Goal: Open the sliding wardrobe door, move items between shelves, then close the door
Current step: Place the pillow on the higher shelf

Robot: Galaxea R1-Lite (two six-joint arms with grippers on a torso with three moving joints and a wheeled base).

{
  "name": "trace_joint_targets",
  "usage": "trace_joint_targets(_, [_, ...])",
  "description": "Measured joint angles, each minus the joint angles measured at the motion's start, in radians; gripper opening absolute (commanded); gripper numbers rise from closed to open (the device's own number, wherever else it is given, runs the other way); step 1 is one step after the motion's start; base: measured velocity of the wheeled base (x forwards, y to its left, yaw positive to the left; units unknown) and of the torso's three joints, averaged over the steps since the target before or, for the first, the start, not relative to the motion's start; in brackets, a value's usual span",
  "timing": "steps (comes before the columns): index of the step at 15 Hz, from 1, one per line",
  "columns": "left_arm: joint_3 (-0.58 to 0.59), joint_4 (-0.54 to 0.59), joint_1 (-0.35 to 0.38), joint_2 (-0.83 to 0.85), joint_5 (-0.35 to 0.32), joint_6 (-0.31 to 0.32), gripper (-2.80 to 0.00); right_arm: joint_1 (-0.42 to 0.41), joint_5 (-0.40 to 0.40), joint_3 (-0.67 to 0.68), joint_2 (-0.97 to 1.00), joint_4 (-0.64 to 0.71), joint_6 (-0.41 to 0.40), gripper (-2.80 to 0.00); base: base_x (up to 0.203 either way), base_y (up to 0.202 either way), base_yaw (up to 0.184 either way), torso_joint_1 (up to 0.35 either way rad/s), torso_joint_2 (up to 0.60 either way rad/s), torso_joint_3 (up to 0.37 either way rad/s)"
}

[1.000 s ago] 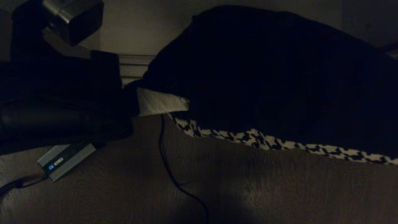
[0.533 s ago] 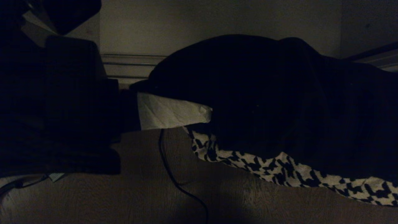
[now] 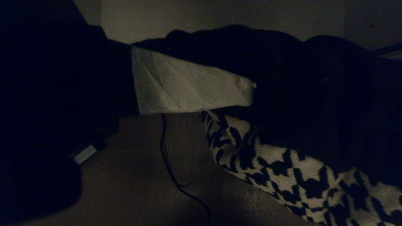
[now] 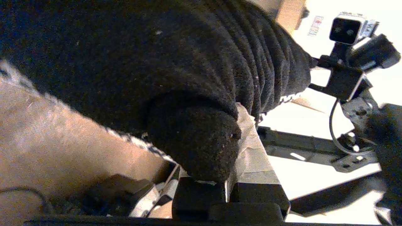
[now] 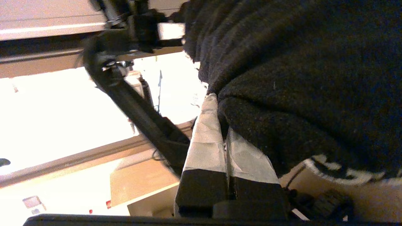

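The houndstooth cushion [image 3: 282, 169] hangs black side up above the wood floor [image 3: 141, 188], one corner pinched in the left pincer [image 4: 230, 150], the other in the right pincer [image 5: 223, 131]; a black cable [image 3: 169, 169] trails beneath

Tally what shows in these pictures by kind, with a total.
Cushions: 1, the houndstooth cushion
Grippers: 2, the left gripper and the right gripper, both shut on the cushion
Power bricks: 1, the grey power brick
Cables: 1, the black cable
Total: 5
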Motion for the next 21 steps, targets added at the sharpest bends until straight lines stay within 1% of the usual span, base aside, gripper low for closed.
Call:
trace_joint_targets(3, [-0.017,0.002,-0.04,-0.004,0.008,0.031,-2.8,-0.049,0.032,-0.04,-0.01,0.024,-0.001,-2.8,0.0,0.0,0.0,0.0,0.0,0.0])
trace_joint_targets(6, [-0.012,0.008,-0.054,-0.003,0.091,0.042,-2.8,-0.142,0.072,-0.044,-0.015,0.046,-0.002,-2.8,0.0,0.0,0.0,0.0,0.0,0.0])
trace_joint_targets(7, [-0.005,0.017,-0.055,-0.002,0.133,0.063,-2.8,-0.184,0.087,-0.044,-0.017,0.047,-0.003,-2.8,0.0,0.0,0.0,0.0,0.0,0.0])
trace_joint_targets(8, [0.002,0.028,-0.055,0.001,0.19,0.099,-2.8,-0.221,0.104,-0.043,-0.017,0.049,-0.004,-2.8,0.0,0.0,0.0,0.0,0.0,0.0])
trace_joint_targets(10, [0.005,0.042,-0.054,0.013,0.3,0.19,-2.8,-0.277,0.143,-0.041,-0.017,0.049,-0.007,-2.8,0.0,0.0,0.0,0.0,0.0,0.0])
trace_joint_targets(13, [0.004,0.044,-0.039,0.03,0.413,0.266,-2.8,-0.328,0.149,-0.038,-0.015,0.047,-0.012,-2.8,0.0,0.0,0.0,0.0,0.0,0.0])
trace_joint_targets(15, [0.009,0.033,0.017,0.034,0.456,0.32,-2.8,-0.347,0.149,-0.035,-0.008,0.043,-0.016,-2.8,0.0,0.0,0.0,0.0,0.0,0.0])
trace_joint_targets(16, [0.008,0.03,0.048,0.033,0.464,0.333,-2.8,-0.351,0.15,-0.034,-0.004,0.042,-0.016,-2.8,0.0,0.0,0.0,0.0,0.0,0.0])
trace_joint_targets(18, [0.005,0.026,0.098,0.028,0.464,0.336,-2.8,-0.355,0.151,-0.033,0.001,0.041,-0.019,-2.8,0.0,0.0,0.0,0.0,0.0,0.0])
trace_joint_targets(19, [0.005,0.026,0.118,0.024,0.464,0.336,-2.8,-0.356,0.15,-0.026,0.004,0.04,-0.042,-2.8,0.0,0.0,0.0,0.0,0.0,0.0])
trace_joint_targets(21, [0.004,0.016,0.185,0.007,0.457,0.338,-2.8,-0.366,0.157,-0.007,0.008,0.041,-0.105,-2.8,0.0,0.0,0.0,0.0,0.0,0.0])
